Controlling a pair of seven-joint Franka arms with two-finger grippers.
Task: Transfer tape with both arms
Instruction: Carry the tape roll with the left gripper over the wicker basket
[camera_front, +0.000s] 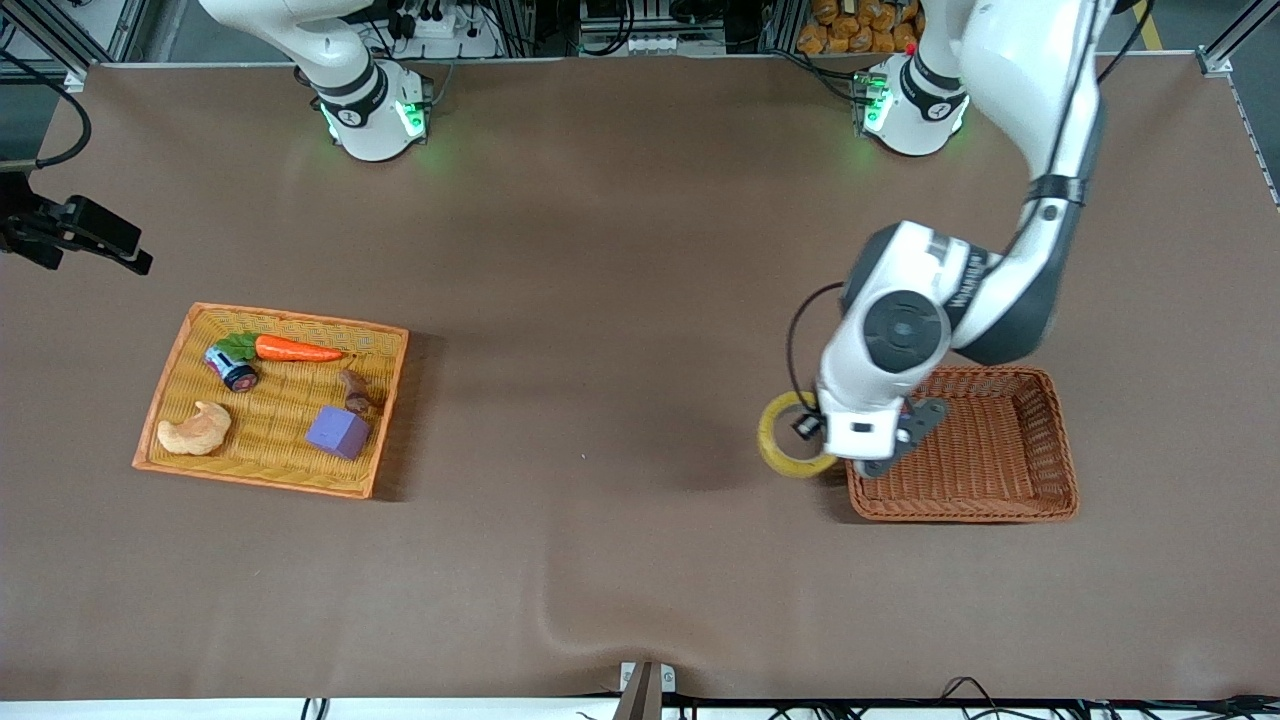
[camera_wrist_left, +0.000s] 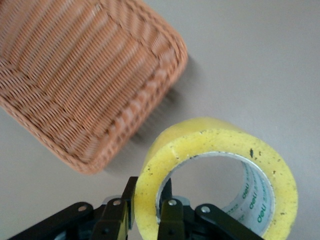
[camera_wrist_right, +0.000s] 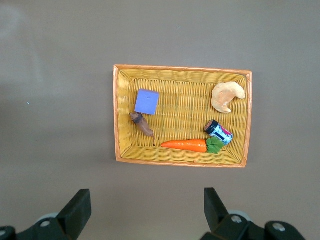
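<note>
Left end effector (camera_front: 815, 428) hangs beside the brown basket (camera_front: 1040, 440) in the front view, the tape (camera_front: 785, 440) in its grip just off the basket's edge; its wrist view shows fingers (camera_wrist_left: 171, 215) clamped on the ring's wall, tape (camera_wrist_left: 215, 175) above the worktop (camera_wrist_left: 260, 60); right end effector (camera_wrist_right: 145, 207), over the yellow tray (camera_wrist_right: 116, 115), waits open. Judged step: carry to the brown basket; next, release the tape there.

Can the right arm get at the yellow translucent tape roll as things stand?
Probably not yet: the yellow translucent tape roll is clamped in the left end effector beside the brown wicker basket; the right end effector is over the yellow tray.
</note>
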